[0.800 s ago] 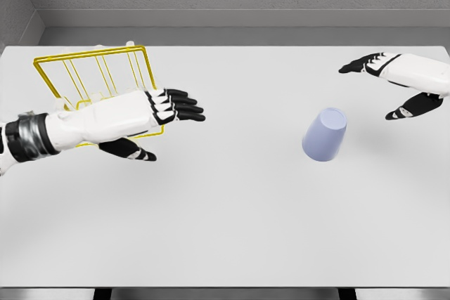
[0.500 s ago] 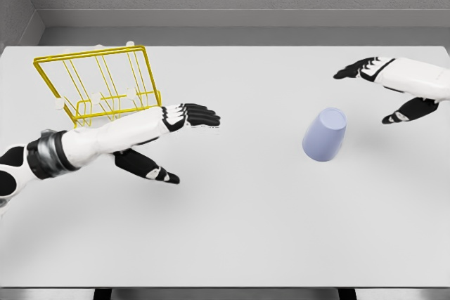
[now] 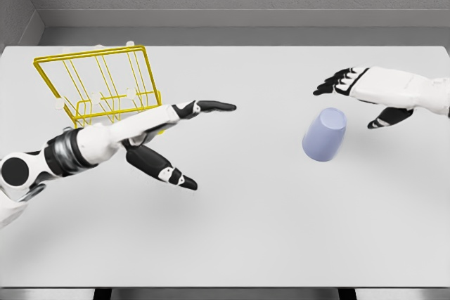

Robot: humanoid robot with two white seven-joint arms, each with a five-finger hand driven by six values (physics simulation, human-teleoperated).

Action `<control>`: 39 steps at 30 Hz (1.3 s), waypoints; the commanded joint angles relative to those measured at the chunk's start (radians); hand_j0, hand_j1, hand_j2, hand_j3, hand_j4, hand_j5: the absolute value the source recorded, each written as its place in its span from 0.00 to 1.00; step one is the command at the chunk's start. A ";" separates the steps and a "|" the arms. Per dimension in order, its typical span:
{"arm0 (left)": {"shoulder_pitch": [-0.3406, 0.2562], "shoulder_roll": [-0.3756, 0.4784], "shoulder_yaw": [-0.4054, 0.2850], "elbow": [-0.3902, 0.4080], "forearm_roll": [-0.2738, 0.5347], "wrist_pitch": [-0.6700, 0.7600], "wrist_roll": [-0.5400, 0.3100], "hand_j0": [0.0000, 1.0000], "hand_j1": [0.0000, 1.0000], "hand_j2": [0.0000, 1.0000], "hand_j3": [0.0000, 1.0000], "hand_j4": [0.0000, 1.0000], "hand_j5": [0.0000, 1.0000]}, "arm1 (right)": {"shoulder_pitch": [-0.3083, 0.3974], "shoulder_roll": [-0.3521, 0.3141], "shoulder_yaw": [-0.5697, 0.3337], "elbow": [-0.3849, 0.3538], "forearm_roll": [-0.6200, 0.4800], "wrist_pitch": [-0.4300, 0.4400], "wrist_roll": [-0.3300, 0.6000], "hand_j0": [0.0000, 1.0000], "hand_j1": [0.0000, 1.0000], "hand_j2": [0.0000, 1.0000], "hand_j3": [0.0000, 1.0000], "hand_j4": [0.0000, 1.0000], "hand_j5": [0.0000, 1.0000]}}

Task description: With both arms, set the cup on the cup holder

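While the pale blue cup stands upside down on the white table, its closed base pointing up and its wider mouth end down, neither hand is touching it. The right hand hovers just beyond and to the right of the cup, palm turned down, its dark fingers spread and reaching past the cup's upper end, the thumb hanging apart on the cup's right side; it holds nothing. Well to the left of the cup, the left hand is stretched out toward it with the fingers pressed together in a flat blade and the thumb splayed wide below, so this hand too is spread and empty. The left forearm comes in from the far left of the cup, crossing the front corner of the yellow wire cup holder. That holder stands on the table far left of the cup, an open frame of thin rods tilted slightly, with small white pegs along its lower rail. Bare tabletop lies between cup and holder.
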 commanded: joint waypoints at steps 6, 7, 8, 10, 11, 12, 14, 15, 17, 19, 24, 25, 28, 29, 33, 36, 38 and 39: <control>0.011 -0.025 0.005 0.000 0.034 0.062 -0.018 1.00 1.00 1.00 1.00 1.00 1.00 | -0.002 0.027 0.031 0.004 0.046 0.006 0.002 1.00 1.00 1.00 1.00 1.00 1.00; 0.008 -0.019 0.006 0.000 0.035 0.060 -0.020 1.00 1.00 1.00 1.00 1.00 1.00 | -0.002 0.027 0.036 0.005 0.047 0.006 0.002 1.00 1.00 1.00 1.00 1.00 1.00; 0.008 -0.024 0.006 0.000 0.043 0.063 -0.020 1.00 1.00 1.00 1.00 1.00 1.00 | -0.002 0.031 0.037 0.005 0.047 0.006 0.002 1.00 1.00 1.00 1.00 1.00 1.00; 0.009 -0.022 0.002 0.000 0.117 0.138 -0.021 1.00 1.00 1.00 1.00 1.00 1.00 | -0.002 0.037 0.046 0.008 0.067 0.010 0.002 1.00 1.00 1.00 1.00 1.00 1.00; 0.009 -0.021 0.002 0.000 0.120 0.142 -0.021 1.00 1.00 1.00 1.00 1.00 1.00 | -0.002 0.038 0.046 0.007 0.067 0.010 0.002 1.00 1.00 1.00 1.00 1.00 1.00; 0.009 -0.024 0.002 0.000 0.123 0.145 -0.021 1.00 1.00 1.00 1.00 1.00 1.00 | -0.002 0.043 0.048 0.008 0.069 0.009 0.002 1.00 1.00 1.00 1.00 1.00 1.00; 0.003 -0.024 0.003 0.000 0.106 0.171 -0.018 1.00 1.00 1.00 1.00 1.00 1.00 | -0.002 0.044 0.049 0.008 0.069 0.010 0.002 1.00 1.00 1.00 1.00 1.00 1.00; 0.003 -0.022 0.006 0.000 0.063 0.169 -0.016 1.00 1.00 1.00 1.00 1.00 1.00 | -0.002 0.046 0.054 0.008 0.069 0.010 0.002 1.00 1.00 1.00 1.00 1.00 1.00; -0.008 0.002 0.006 0.000 0.049 0.169 -0.026 1.00 1.00 1.00 1.00 1.00 1.00 | -0.014 0.049 0.071 0.010 0.069 0.010 0.002 1.00 1.00 1.00 1.00 1.00 1.00; -0.008 0.009 0.014 0.000 0.051 0.158 -0.024 1.00 1.00 1.00 1.00 1.00 1.00 | -0.028 0.064 0.095 0.016 0.069 0.012 0.001 1.00 1.00 1.00 1.00 1.00 1.00; 0.014 -0.002 0.016 0.000 0.052 0.037 -0.021 1.00 1.00 1.00 1.00 1.00 1.00 | -0.032 0.067 0.112 0.017 0.069 0.012 0.002 1.00 1.00 1.00 1.00 1.00 1.00; 0.031 -0.004 0.016 0.000 0.055 0.037 -0.021 1.00 1.00 1.00 1.00 1.00 1.00 | -0.034 0.067 0.114 0.017 0.067 0.012 0.002 1.00 1.00 1.00 1.00 1.00 1.00; 0.061 -0.014 0.017 0.000 0.091 0.060 -0.020 1.00 1.00 1.00 1.00 1.00 1.00 | -0.038 0.069 0.131 0.031 0.069 0.012 0.001 1.00 1.00 1.00 1.00 1.00 1.00; 0.067 -0.016 0.034 0.000 0.095 0.097 -0.021 1.00 1.00 1.00 1.00 1.00 1.00 | -0.038 0.069 0.131 0.033 0.069 0.012 0.001 1.00 1.00 1.00 1.00 1.00 1.00; 0.064 -0.037 0.037 0.000 0.123 0.131 -0.021 1.00 1.00 1.00 1.00 1.00 1.00 | -0.040 0.070 0.132 0.051 0.069 0.010 0.001 1.00 1.00 1.00 1.00 1.00 1.00; 0.086 -0.025 0.106 0.000 0.133 0.125 -0.024 1.00 1.00 1.00 1.00 1.00 1.00 | -0.040 0.072 0.132 0.051 0.069 0.010 -0.002 1.00 1.00 1.00 1.00 1.00 1.00; 0.098 -0.024 0.105 0.001 0.135 0.125 -0.024 1.00 1.00 1.00 1.00 1.00 1.00 | -0.040 0.072 0.132 0.051 0.069 0.010 -0.001 1.00 1.00 1.00 1.00 1.00 1.00; 0.104 -0.024 0.105 0.000 0.135 0.125 -0.024 1.00 1.00 1.00 1.00 1.00 1.00 | -0.041 0.078 0.132 0.053 0.069 0.010 -0.001 0.99 0.99 0.99 0.99 0.99 0.99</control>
